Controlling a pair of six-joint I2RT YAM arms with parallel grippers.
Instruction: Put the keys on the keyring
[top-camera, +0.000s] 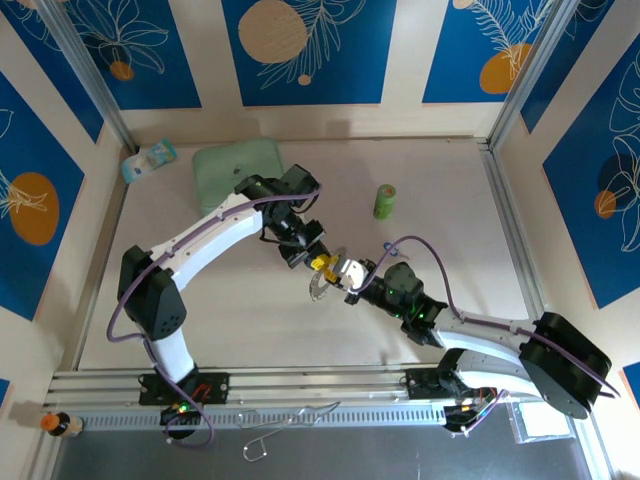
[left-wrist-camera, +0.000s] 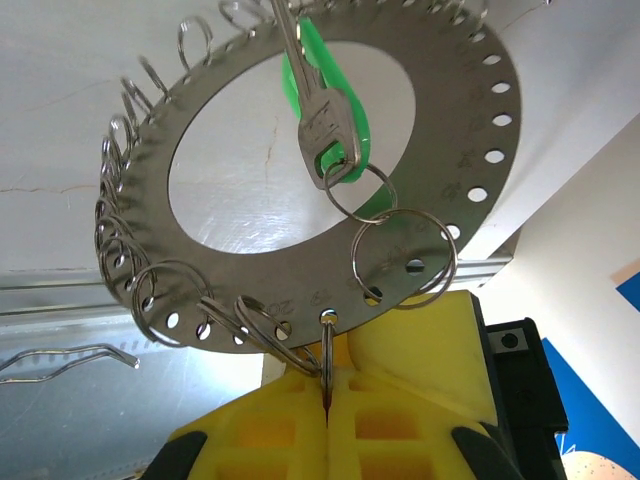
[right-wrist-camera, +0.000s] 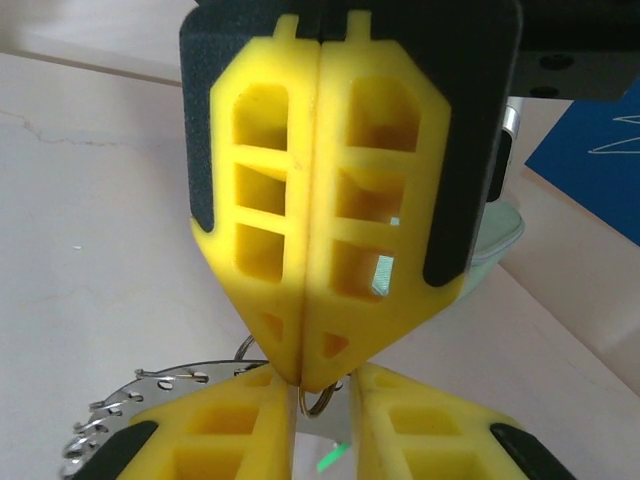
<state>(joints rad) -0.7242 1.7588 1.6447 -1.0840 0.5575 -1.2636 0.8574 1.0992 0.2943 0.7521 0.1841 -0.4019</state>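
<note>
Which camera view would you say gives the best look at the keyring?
The left wrist view: the keyring spans the frame, with its punched holes and hollow centre sharp. The top external view shows it as a tiny pale disc mid-table. The right wrist view catches a sliver of its rim at lower left.

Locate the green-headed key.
In the left wrist view, the green-headed key lies across the hollow centre of the keyring, linked to a small split ring, above the left hand.
</note>
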